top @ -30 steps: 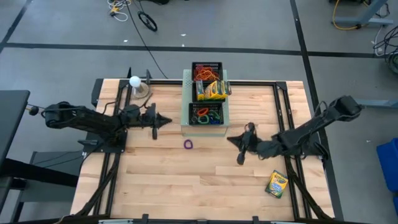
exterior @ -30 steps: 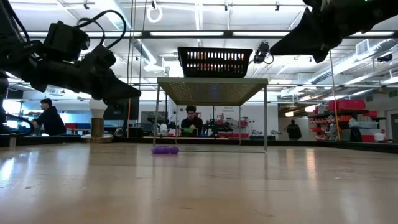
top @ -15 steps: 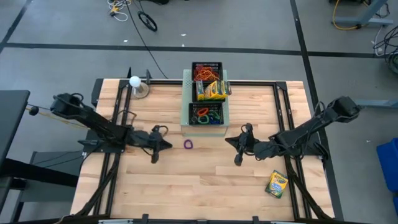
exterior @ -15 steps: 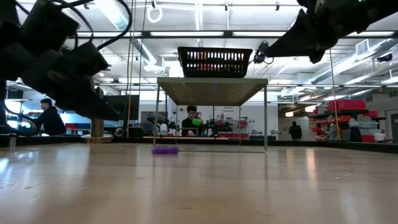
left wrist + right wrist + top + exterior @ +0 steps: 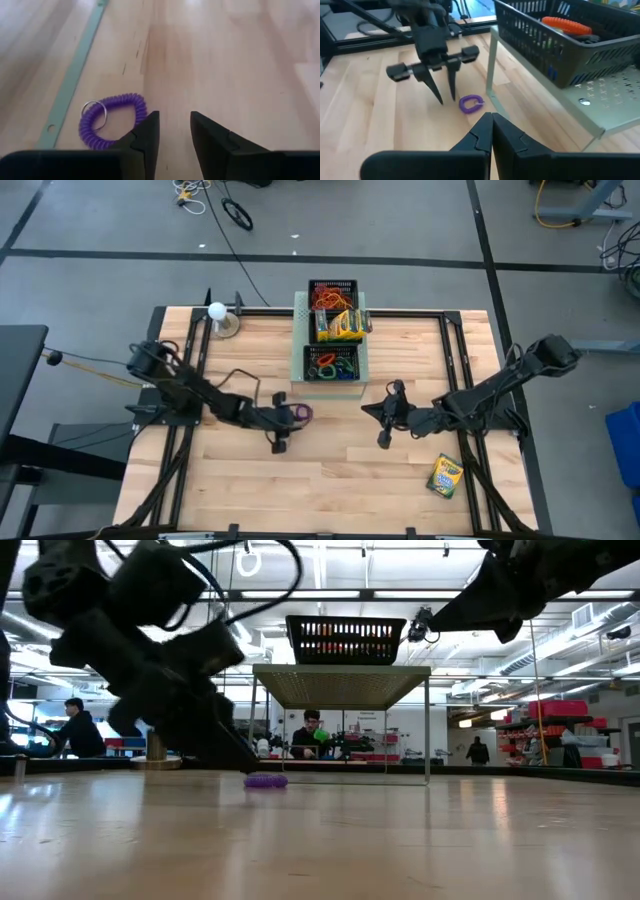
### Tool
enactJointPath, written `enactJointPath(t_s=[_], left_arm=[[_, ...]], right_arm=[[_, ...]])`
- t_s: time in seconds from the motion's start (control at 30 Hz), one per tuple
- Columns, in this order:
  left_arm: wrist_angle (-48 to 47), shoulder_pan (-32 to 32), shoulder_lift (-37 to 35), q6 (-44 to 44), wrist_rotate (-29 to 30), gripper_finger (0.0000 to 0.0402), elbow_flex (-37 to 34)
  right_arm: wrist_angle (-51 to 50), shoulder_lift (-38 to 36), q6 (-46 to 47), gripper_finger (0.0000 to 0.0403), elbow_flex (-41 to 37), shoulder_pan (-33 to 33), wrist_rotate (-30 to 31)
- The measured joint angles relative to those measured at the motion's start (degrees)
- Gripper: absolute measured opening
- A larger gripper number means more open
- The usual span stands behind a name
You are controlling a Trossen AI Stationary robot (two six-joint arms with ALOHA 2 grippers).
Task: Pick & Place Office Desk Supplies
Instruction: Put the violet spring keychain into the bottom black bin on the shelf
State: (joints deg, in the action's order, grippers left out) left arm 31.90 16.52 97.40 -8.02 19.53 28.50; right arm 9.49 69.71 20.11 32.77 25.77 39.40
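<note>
A purple coil loop (image 5: 303, 412) with a small metal ring lies flat on the wooden table, in front of the pale-green stand. My left gripper (image 5: 293, 418) stands open just left of it. In the left wrist view the coil (image 5: 107, 122) lies outside the fingers, and bare table shows between them. The right wrist view shows the left gripper (image 5: 446, 95) pointing down beside the coil (image 5: 470, 103). My right gripper (image 5: 367, 409) hovers shut to the coil's right, holding nothing. Black mesh trays (image 5: 332, 295) with rubber-band loops and crayon boxes (image 5: 342, 326) sit on the stand.
The pale-green perforated stand (image 5: 299, 340) rises at the far middle of the table, with a second mesh tray (image 5: 332, 365) on its front part. A crayon box (image 5: 444, 476) lies near the right front. A white ball on a stand (image 5: 217, 312) is at the far left.
My left gripper has swung from beside the stand toward the table's near edge, then rightward and down to the purple coil. Its fingers have opened. The coil has stayed where it was. My right gripper has kept almost still.
</note>
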Motion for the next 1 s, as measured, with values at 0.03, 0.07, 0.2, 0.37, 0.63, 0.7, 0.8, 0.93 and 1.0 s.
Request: enactJointPath(t_s=[0.03,0.07,0.2,0.37,0.63,0.7,0.8,0.93,1.0], left_arm=[[-1.0,0.0,1.1,0.2,0.4,0.0119,1.1],[-2.2,-0.1,2.1,0.2,1.2,0.0119,2.1],[-7.4,0.0,3.8,0.4,3.1,0.0119,5.8],[-12.4,0.5,3.9,2.0,5.1,0.0119,9.4],[-25.8,-0.2,3.9,0.9,6.9,0.0119,15.7],[-28.9,-0.9,3.9,-0.6,6.9,0.0119,16.1],[-30.1,-1.9,3.9,-2.0,5.0,0.0119,16.1],[-30.3,-2.4,4.3,-3.3,3.3,0.0109,16.2],[-30.4,-2.2,4.3,-2.9,2.9,0.0091,16.2]], right_arm=[[0.0,0.0,0.0,0.0011,0.0,0.2,0.0],[0.0,0.0,0.0,0.0011,0.0,0.4,0.0],[0.0,0.0,-0.5,0.0011,0.0,0.8,0.0],[0.0,0.0,-1.4,0.0011,0.0,0.8,-0.4],[0.0,0.0,-1.3,0.0011,0.0,0.8,-0.7],[0.0,0.0,-1.3,0.0011,0.0,0.8,-0.8],[0.0,0.0,-1.3,0.0011,0.0,0.8,-0.9],[0.0,0.0,-1.3,0.0011,0.0,0.8,-0.9],[0.0,0.0,-1.3,0.0011,0.0,0.8,-0.9]])
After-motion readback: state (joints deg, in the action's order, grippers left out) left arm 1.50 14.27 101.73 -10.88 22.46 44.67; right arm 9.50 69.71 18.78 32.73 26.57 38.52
